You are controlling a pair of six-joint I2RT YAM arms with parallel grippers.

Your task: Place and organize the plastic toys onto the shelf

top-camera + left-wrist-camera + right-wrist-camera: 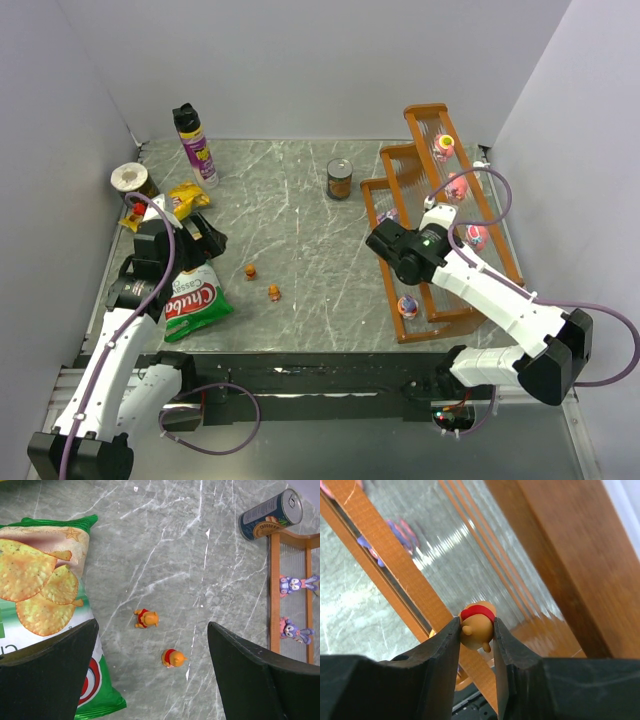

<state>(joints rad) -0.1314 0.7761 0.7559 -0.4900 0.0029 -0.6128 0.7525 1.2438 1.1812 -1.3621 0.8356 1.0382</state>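
Observation:
The orange-brown stepped shelf stands at the right. It holds pink toys, a purple toy and an egg-shaped toy. My right gripper is over its lower tiers. In the right wrist view it is shut on a small orange bear with a red shirt, above the ribbed panel. Two more orange bears lie on the table under my open, empty left gripper. They also show in the top view.
A green chip bag lies beside the left arm. A yellow snack bag, a spray bottle and a round tin stand at the back left. A can stands just left of the shelf. Walls close in the table.

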